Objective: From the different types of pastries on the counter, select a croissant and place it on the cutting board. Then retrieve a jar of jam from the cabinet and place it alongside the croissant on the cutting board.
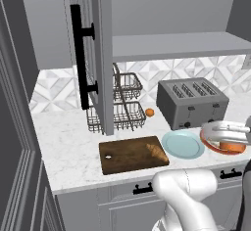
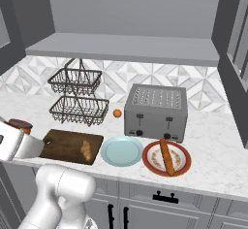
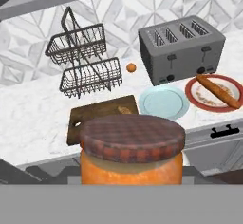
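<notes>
Pinching jar of jam [image 3: 131, 149], gripper [image 2: 19, 140] beside cutting board [image 2: 65, 145]; croissant [image 2: 86, 150] aboard; toaster [image 2: 156, 112] behind.

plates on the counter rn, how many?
2. Pale blue plate between the cutting board and the red-rimmed plate, which sits in front of the toaster and holds the stick pastry.

An orange-red jar of jam [image 3: 131, 163] with a dark checked lid, a golden-brown croissant [image 2: 86, 150] on a dark brown cutting board [image 2: 63, 144], a pale blue plate [image 2: 121, 151], and a white grey-veined marble counter [image 2: 213, 145].
</notes>
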